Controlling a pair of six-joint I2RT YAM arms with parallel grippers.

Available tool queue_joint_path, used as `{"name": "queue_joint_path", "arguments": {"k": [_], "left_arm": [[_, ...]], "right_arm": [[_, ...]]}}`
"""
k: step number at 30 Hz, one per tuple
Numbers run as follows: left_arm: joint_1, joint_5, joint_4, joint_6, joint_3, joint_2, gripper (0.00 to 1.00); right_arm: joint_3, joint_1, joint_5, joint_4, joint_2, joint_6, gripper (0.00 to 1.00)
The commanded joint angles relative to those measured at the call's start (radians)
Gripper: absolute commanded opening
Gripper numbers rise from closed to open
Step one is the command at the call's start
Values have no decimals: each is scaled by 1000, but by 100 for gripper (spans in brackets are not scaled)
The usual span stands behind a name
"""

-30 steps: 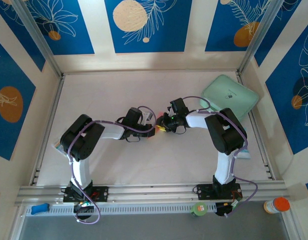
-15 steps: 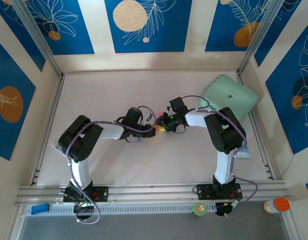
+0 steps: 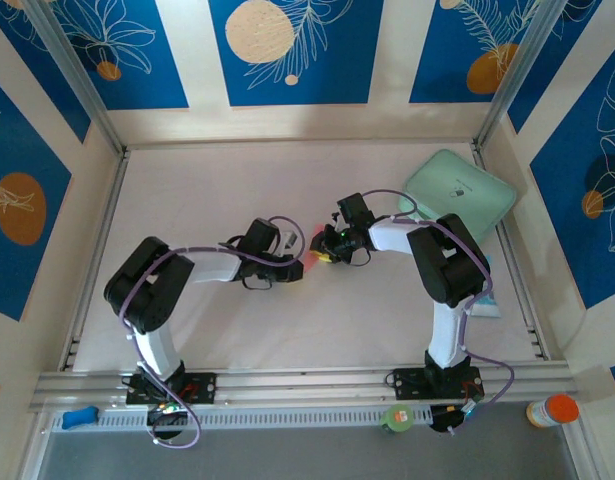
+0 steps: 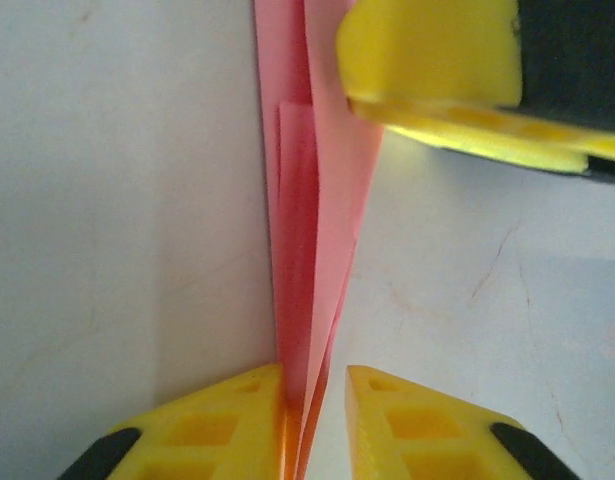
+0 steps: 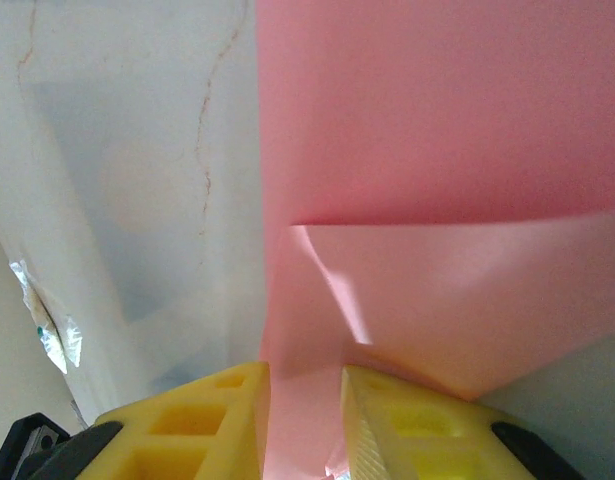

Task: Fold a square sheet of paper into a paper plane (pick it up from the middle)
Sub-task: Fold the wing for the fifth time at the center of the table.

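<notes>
At the middle of the pale table (image 3: 207, 190), the folded salmon-pink paper sheet (image 4: 317, 200) is straddled by the slightly parted left and right grippers (image 5: 305, 425).

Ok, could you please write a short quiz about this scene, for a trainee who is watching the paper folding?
1. True or false: the mint-green pad lies near the far right corner of the table.
2. Which colour is the paper that runs between the left fingers? A white, B pink, C blue.
3. In the left wrist view, is the paper one flat sheet or folded in layers?

Key: 1 true. 2 B. 3 folded in layers.
</notes>
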Motion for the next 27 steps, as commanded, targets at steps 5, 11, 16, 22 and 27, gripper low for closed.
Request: {"name": "queue_joint_path", "arguments": {"k": [5,11,16,22,27], "left_arm": [[23,-54,-158,11,-2,-138,32],[22,-51,-105,-20,23,-169,28],[16,13,-33,-51,49,-126,23],[3,58,20,-77,64,-63,18],[-3,72,23,-84,91,-11,15]], "right_arm": [[14,0,59,-107,57,-34,27],[22,1,57,-116,67,-35,25],[29,2,54,-125,75,-35,24],[35,4,49,-129,77,-38,24],[37,5,47,-133,78,-38,23]]}}
